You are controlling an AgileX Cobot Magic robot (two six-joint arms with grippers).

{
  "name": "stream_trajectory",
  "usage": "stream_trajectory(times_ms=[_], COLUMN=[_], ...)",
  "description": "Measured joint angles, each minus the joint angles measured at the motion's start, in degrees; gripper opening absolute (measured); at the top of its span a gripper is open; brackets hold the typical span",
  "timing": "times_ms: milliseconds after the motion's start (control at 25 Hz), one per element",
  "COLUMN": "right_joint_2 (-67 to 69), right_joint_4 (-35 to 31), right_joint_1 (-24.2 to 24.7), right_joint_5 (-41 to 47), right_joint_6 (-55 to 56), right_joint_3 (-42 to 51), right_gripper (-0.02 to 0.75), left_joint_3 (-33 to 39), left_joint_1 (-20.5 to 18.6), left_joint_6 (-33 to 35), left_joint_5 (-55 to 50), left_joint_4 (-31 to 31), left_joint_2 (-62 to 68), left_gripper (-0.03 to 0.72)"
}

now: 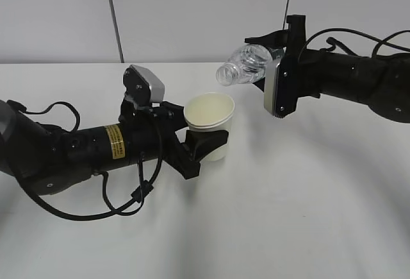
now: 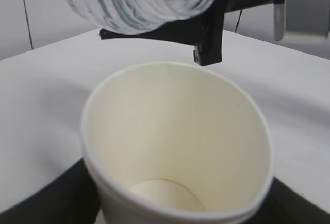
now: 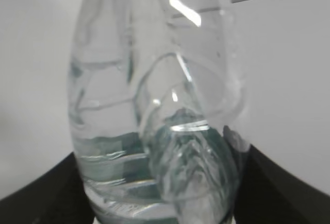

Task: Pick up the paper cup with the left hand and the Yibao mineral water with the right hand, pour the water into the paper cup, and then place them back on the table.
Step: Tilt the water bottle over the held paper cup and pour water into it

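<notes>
My left gripper point(image 1: 204, 143) is shut on the white paper cup point(image 1: 210, 124), held upright just above the white table point(image 1: 295, 215). The cup point(image 2: 175, 147) fills the left wrist view; its cream inside looks dry. My right gripper point(image 1: 272, 61) is shut on the Yibao mineral water bottle point(image 1: 246, 63), which is tipped over on its side. The uncapped mouth points left and slightly down, above and just right of the cup's rim. The bottle's ribbed neck point(image 2: 139, 0) hangs over the cup. In the right wrist view the bottle point(image 3: 154, 110) looks empty. No stream shows.
A pale wall with a dark vertical seam point(image 1: 114, 16) stands behind the table. Black cables point(image 1: 122, 202) loop beside the left arm on the tabletop. The right arm point(image 1: 359, 80) reaches in from the right edge.
</notes>
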State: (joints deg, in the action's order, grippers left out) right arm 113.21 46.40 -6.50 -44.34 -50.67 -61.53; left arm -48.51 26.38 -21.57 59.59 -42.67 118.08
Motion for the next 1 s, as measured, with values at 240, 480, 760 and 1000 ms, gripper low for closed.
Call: stream_trajectory(times_ms=[240, 480, 760, 1000], right_joint_2=[0.0, 0.0, 0.0, 0.0], right_joint_4=[0.0, 0.0, 0.0, 0.0], right_joint_1=[0.0, 0.0, 0.0, 0.0], right_joint_5=[0.0, 0.0, 0.0, 0.0], right_joint_6=[-0.1, -0.3, -0.3, -1.4], right_joint_3=[0.0, 0.0, 0.0, 0.0], right_gripper=[0.501, 0.501, 0.501, 0.501], left_joint_3=[0.0, 0.0, -1.7, -1.7], left_joint_1=[0.0, 0.0, 0.7, 1.9], left_joint_6=[0.0, 0.0, 0.0, 0.0], left_joint_5=[0.4, 1.1, 0.9, -0.9], left_joint_4=[0.4, 0.4, 0.4, 0.3], left_joint_2=[0.0, 0.0, 0.1, 0.1], left_gripper=[0.442, 0.442, 0.442, 0.442])
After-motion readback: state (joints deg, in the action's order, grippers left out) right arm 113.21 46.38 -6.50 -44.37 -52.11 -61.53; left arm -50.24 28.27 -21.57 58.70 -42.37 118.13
